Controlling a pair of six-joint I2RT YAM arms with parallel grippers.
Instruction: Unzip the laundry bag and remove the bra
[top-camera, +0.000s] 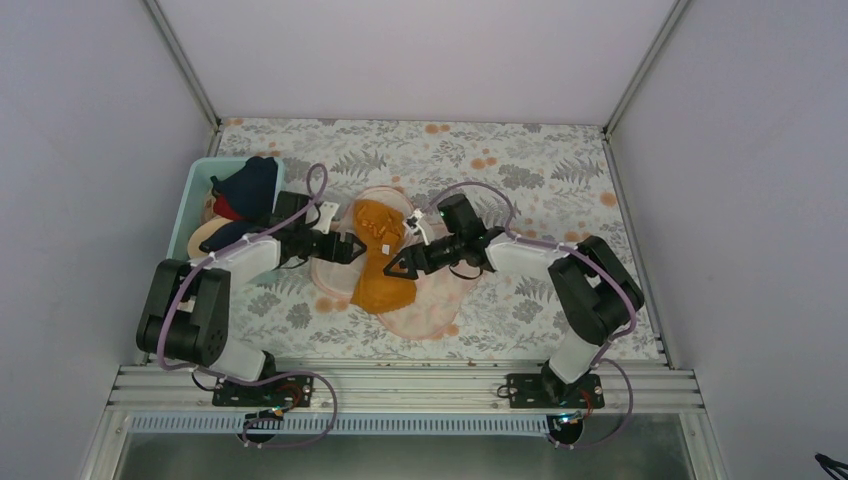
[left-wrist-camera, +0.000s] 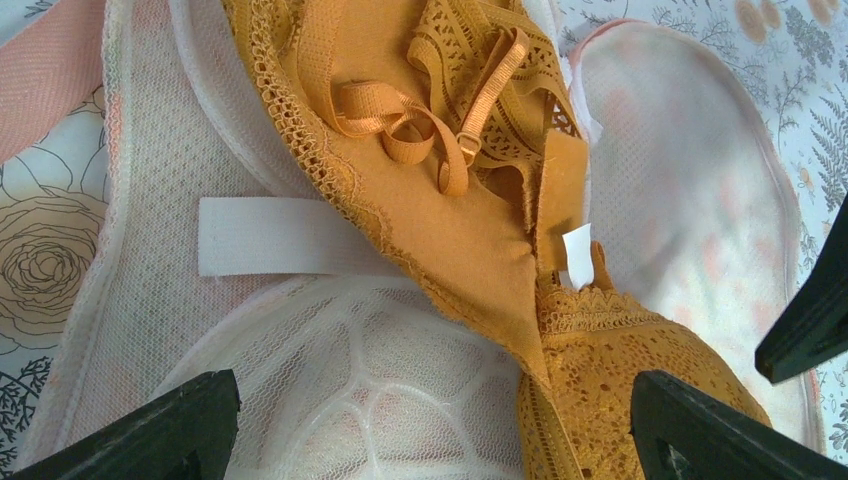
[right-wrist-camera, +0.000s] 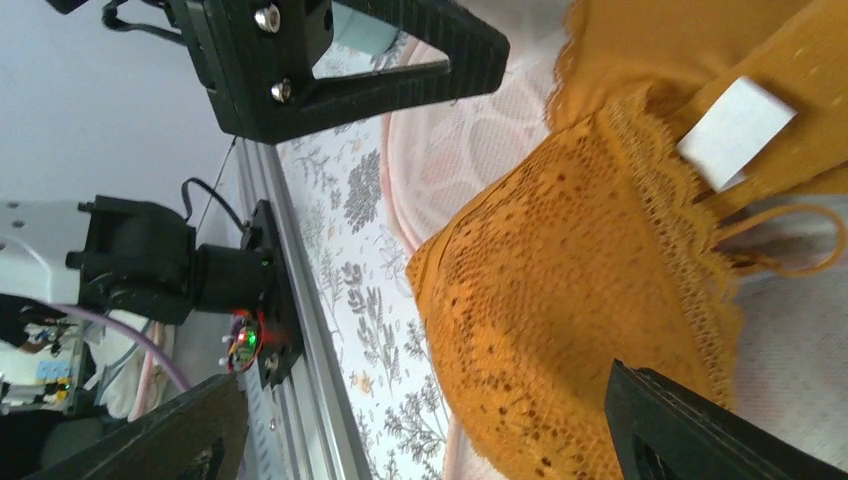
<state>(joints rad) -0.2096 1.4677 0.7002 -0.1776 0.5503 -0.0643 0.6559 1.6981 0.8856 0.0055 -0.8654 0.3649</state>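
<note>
Now: bra (top-camera: 378, 255) lying on the opened laundry bag (top-camera: 432, 308), mid-table

We see the bag unzipped & spread flat w/ its pale lining up; the mustard bra rests across it. Left gripper (top-camera: 355, 249) & right gripper (top-camera: 397, 268) flank the bra, jaws of both spread, pinching nothing. Teal bin (top-camera: 193, 195) hugs the left edge; bare table (top-camera: 560, 190) lies far & right. Bag's near end sits near the front rail (top-camera: 400, 380). Bra's white tag (left-wrist-camera: 578, 256): no writing we can read.

Mustard-orange lace bra (top-camera: 384, 284) on a pale pink laundry bag (top-camera: 432, 310) with white mesh lining; tablecloth (top-camera: 540, 180) printed with grey leaves and orange blossoms; teal bin (top-camera: 195, 196).
</note>
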